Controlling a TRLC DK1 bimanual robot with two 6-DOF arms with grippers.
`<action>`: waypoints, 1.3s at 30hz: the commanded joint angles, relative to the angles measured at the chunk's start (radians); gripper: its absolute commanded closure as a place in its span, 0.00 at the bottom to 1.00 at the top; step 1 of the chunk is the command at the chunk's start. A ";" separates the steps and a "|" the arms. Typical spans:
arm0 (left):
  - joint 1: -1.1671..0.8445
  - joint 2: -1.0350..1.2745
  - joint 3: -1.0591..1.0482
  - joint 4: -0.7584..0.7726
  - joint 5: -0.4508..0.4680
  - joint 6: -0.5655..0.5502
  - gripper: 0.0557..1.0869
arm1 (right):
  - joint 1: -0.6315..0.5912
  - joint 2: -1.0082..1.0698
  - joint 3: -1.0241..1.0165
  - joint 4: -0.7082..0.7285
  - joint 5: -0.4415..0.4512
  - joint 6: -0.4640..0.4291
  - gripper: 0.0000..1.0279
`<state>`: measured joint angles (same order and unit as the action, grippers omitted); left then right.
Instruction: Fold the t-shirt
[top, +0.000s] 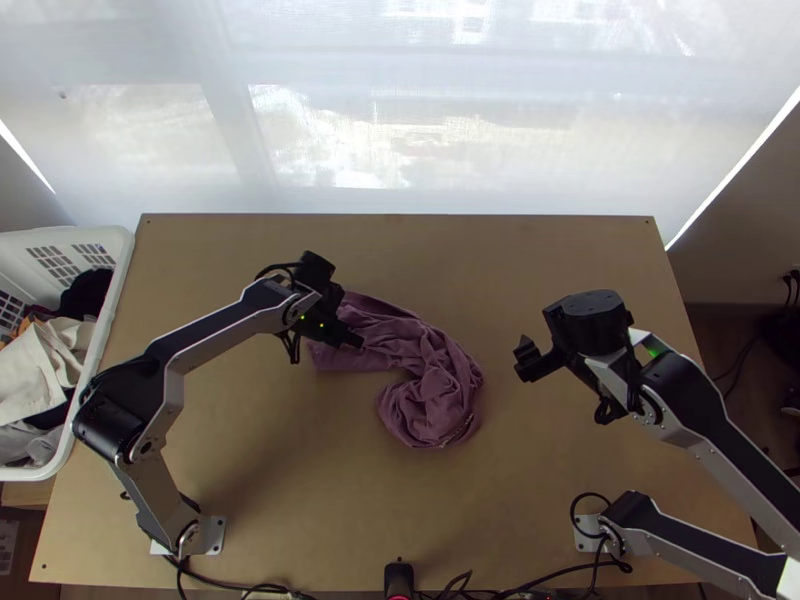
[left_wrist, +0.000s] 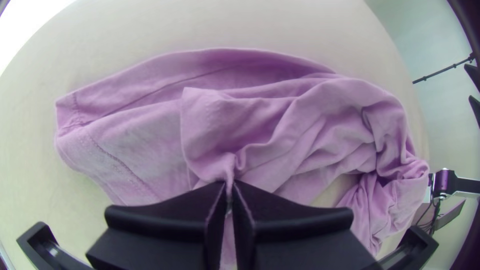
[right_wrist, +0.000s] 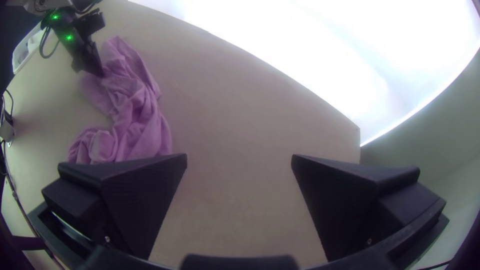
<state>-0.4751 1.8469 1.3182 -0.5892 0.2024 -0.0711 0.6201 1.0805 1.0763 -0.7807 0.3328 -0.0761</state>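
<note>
Left pincer (top: 356, 342) fingers were pressed together on a raised pinch of the t-shirt (top: 430, 350), partway along the cloth. Right pincer (top: 536, 362) fingers stood wide apart with nothing between them, over the right half of the surface (top: 290, 500), well apart from the cloth.

The mauve t-shirt lay crumpled in a curve. Its flatter end, with seams and stitch lines showing, was under the left arm, nearer the surface's far edge; the other end was bunched about midway between the left and right edges, bending toward the near edge. On that bunched end was a pale streak (top: 462, 428), too small to tell whether it was a label or stitching.

Beside the surface's left edge stood a white basket (top: 122, 265) of clothes (top: 35, 370).
</note>
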 joint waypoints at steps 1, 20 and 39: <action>0.021 -0.031 0.006 -0.037 0.014 0.004 0.97 | 0.055 0.039 0.017 0.004 -0.001 -0.001 0.05; 0.270 -0.249 0.263 -0.139 0.014 -0.015 0.97 | 0.270 0.317 0.132 0.067 -0.072 0.002 0.05; 0.313 -0.288 0.214 -0.138 0.015 -0.010 0.97 | 0.443 0.641 0.280 0.169 -0.186 0.082 0.10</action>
<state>-0.1722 1.5719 1.5562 -0.7280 0.2173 -0.0864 1.0084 1.6169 1.2881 -0.6254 0.1810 -0.0189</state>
